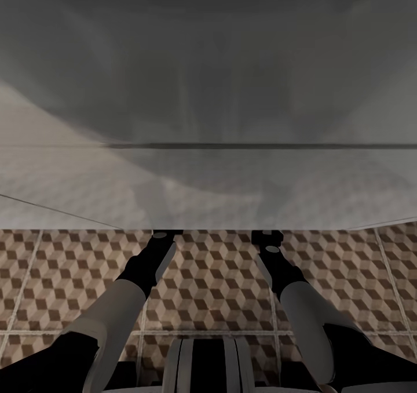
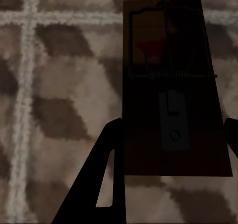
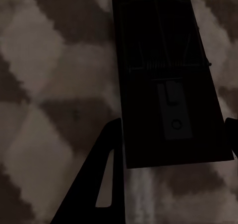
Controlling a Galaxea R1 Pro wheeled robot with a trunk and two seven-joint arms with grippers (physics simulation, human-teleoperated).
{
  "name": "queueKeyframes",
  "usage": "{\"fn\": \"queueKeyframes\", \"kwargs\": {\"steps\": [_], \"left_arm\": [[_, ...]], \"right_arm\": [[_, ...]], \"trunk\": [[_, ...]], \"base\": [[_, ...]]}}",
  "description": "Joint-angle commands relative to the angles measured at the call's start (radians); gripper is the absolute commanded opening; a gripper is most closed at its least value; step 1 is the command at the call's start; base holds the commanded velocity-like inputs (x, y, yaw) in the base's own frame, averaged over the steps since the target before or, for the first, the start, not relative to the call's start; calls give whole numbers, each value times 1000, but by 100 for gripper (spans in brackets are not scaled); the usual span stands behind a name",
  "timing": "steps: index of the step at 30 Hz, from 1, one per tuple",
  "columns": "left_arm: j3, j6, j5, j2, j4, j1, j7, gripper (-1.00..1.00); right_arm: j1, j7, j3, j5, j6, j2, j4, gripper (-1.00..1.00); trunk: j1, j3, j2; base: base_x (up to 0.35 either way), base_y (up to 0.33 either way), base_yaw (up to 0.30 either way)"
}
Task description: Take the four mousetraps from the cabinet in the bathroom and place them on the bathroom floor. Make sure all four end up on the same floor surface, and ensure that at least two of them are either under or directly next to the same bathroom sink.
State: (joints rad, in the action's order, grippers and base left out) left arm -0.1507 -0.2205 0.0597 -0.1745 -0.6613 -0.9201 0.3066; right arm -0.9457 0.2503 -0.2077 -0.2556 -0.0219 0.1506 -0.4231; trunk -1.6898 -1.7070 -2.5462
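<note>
left mousetrap (image 2: 176, 92): small flat brown wooden board, dark wire bar and spring across the middle, a reddish patch near the far end, pretty shadowed

right mousetrap (image 3: 168, 80): same kind of board, even darker, spring and grey metal plate just about readable

left gripper (image 2: 171, 149): fingers closed against the 2 long edges of the left mousetrap, holding it over the tiles

right gripper (image 3: 173, 147): same deal, pinching the right mousetrap by its sides

in the way: a big pale grey slab (image 1: 208, 103) hangs over both grippers in the head view, so their tips sit under its front edge

bathroom floor (image 1: 214, 283): brown-and-beige cube-pattern tiles, pale grout lines
</note>
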Motion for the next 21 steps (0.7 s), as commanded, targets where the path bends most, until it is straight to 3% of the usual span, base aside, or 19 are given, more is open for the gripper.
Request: {"fn": "queueKeyframes", "kwargs": {"steps": [1,5,21], "left_arm": [[-3,-5,5,0,-1,0,8,-100],[-3,-5,5,0,-1,0,8,-100],[-3,-5,5,0,0,0,6,-100]], "right_arm": [[-1,-1,-7,-8,-3,1,1,-100],[-1,-2,-7,-8,-3,1,0,-100],[-1,0,-8,-8,-4,1,1,-100]], "trunk": [[0,-4,0],[-2,-20,-1],[-2,-20,-1]], "base": [[0,0,0],[0,0,0],[0,0,0]]}}
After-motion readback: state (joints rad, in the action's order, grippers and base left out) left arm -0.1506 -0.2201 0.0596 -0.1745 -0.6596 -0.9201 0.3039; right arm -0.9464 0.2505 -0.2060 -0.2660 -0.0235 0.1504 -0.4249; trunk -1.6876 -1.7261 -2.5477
